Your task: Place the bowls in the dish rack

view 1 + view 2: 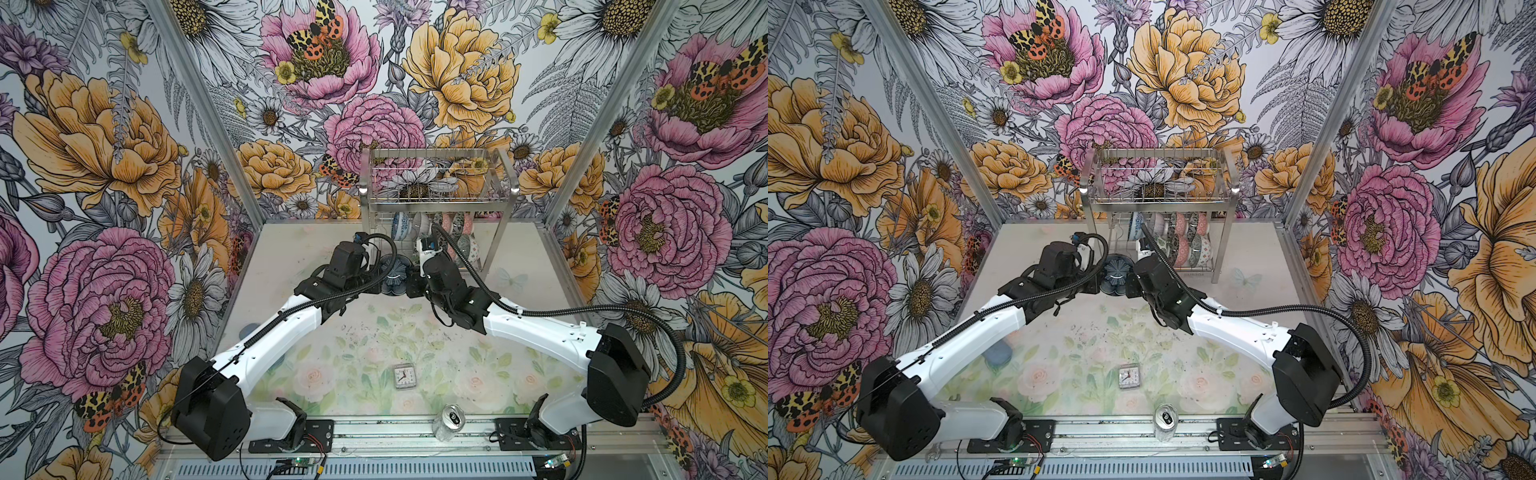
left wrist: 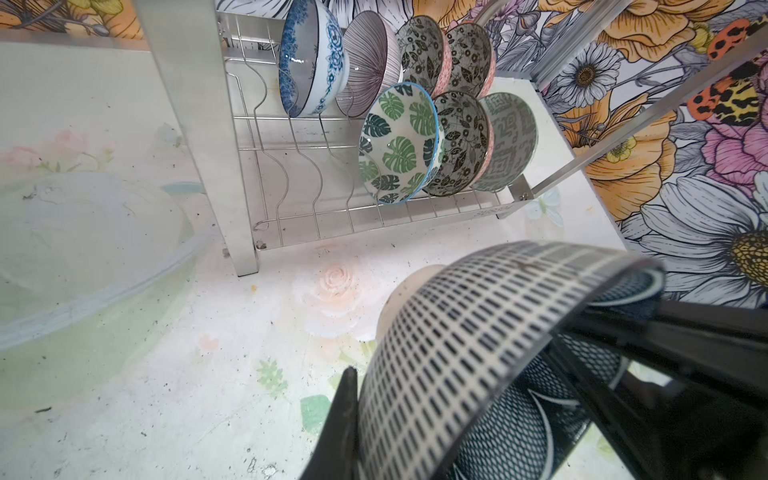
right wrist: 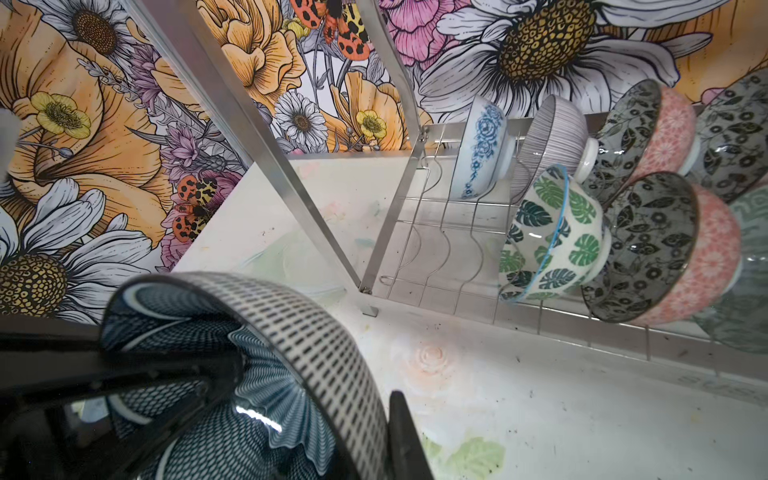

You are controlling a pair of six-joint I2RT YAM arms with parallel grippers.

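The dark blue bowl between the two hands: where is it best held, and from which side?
Take the dark blue bowl by its thin rim, one finger inside, one on the dashed outer wall. It is tilted with its opening toward the front, so its rim can be pinched from the side; come from the right, as the right hand does.

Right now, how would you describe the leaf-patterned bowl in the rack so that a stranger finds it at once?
Go to the steel dish rack at the back of the table; bowls stand on edge in its lower tier. At the left end of the nearer row is the green leaf bowl. Only it is white with big green leaves and a blue rim.
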